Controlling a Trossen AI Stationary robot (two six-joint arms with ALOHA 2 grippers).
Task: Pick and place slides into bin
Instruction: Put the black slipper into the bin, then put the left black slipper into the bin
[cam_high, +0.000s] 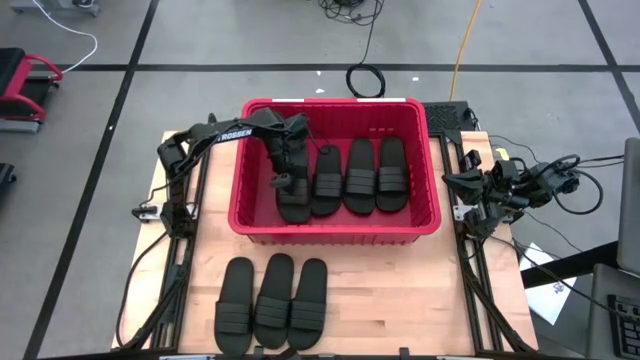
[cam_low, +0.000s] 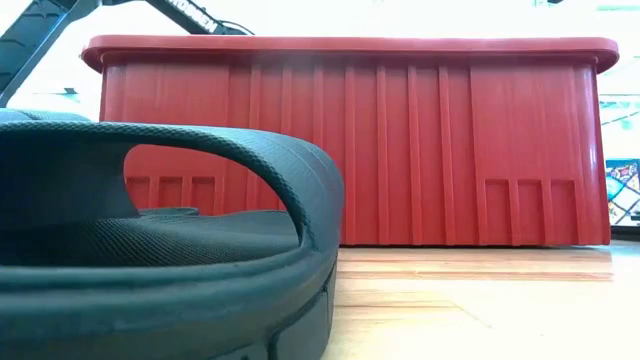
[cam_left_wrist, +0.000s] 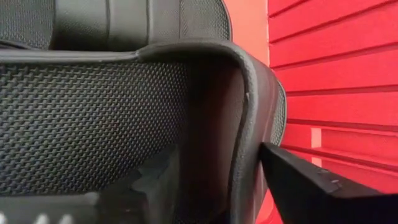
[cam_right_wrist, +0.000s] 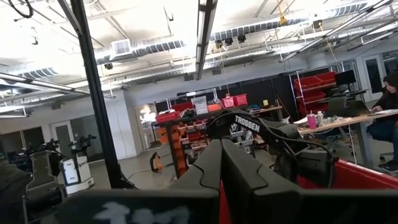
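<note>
Wood table (cam_high: 400, 290) w/ 3 slides (cam_high: 272, 302), grey floor; left end effector (cam_high: 287, 182) open at slide in bin (cam_high: 250, 215).

Four black slides (cam_high: 345, 178) (perhaps five) in red bin (cam_high: 430, 215); three outside (cam_high: 271, 303).

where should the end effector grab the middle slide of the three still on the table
Judging from above, take the middle slide by its ribbed strap, coming straight down. It lies flat, strap up, and the strap arches off the sole, leaving room for a finger beneath. Neighbours press close on both sides, so the sole's edges look hard to reach.
</note>
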